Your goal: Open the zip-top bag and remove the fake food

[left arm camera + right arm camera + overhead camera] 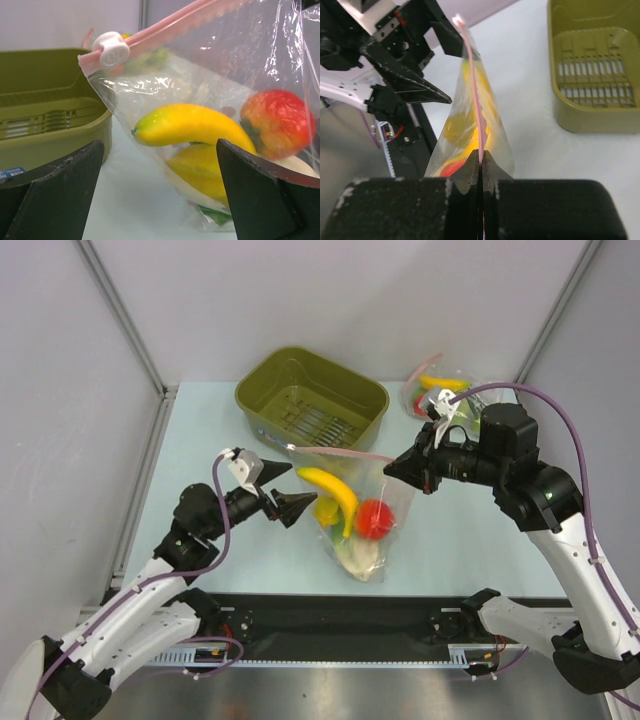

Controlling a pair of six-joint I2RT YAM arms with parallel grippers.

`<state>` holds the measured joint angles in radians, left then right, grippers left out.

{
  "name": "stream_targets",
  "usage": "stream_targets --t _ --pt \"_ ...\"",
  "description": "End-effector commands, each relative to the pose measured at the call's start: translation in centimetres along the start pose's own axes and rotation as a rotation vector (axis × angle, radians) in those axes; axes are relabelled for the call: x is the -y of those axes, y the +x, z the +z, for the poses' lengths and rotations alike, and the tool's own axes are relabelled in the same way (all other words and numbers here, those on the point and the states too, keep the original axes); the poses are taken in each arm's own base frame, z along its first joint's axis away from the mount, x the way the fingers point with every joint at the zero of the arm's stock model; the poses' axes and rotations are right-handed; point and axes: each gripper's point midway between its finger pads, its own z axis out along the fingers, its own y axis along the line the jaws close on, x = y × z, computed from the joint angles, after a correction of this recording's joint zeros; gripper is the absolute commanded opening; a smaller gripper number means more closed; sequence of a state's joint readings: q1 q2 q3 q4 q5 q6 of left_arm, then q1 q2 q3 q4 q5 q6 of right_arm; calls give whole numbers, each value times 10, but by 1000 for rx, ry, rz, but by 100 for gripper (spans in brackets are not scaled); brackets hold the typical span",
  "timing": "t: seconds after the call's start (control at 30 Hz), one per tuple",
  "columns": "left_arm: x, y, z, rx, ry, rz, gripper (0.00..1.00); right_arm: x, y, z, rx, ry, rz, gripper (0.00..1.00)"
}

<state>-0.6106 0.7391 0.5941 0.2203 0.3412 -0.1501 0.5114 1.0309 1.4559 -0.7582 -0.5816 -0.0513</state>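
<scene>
Holds the left hand (303,486) wide open just left of the bag (400,495), gripping nothing. Frames the bag between two black fingers (50,200) in the left wrist view. Hangs the bag slanted over the worktop (200,440), lower end toward the front edge.

Shows through crinkly plastic a banana (330,485), a red fruit (374,519), a yellow piece (327,509) half behind the banana, and a pale cabbage (358,558) at the bottom, mostly covered and hard to make out.

Pinches the pink zip strip (340,451) at its right end with the right hand (392,470), jaws closed tight on it. Carries a white slider (114,48) at the strip's left end. Cannot tell whether the mouth is parted.

Cuts off a green tub (300,352) behind the bag in both wrist views. Half hides a second bag (430,390) behind the right arm at far right.
</scene>
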Motion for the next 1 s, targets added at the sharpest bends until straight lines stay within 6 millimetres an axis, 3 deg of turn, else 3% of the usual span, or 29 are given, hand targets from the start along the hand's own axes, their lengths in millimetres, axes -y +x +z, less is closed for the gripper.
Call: stream_targets --t 0.0,0.17,0.33,0.47,0.6,0.67,0.87,0.97 --pt "11 -23 -4 98 43 23 100 -34 -43 -16 143 -130 -74 0" --pt "16 -31 -5 142 66 12 100 -42 -42 -17 139 -176 -66 0" --pt "16 -26 1 146 77 -12 100 -49 -43 -23 148 -201 -77 0" --pt "19 -36 2 205 92 -20 100 -51 -37 -24 129 -210 -63 0" --pt "24 -39 5 213 126 -28 72 -50 -30 -22 113 -213 -51 0" --pt "28 -40 5 218 153 -30 68 -49 -26 -19 103 -216 -42 0" --pt "36 -45 4 240 195 -55 69 -45 -9 -10 59 -223 -7 0" --pt "38 -45 2 240 205 -60 59 -42 -1 -6 40 -224 8 0"
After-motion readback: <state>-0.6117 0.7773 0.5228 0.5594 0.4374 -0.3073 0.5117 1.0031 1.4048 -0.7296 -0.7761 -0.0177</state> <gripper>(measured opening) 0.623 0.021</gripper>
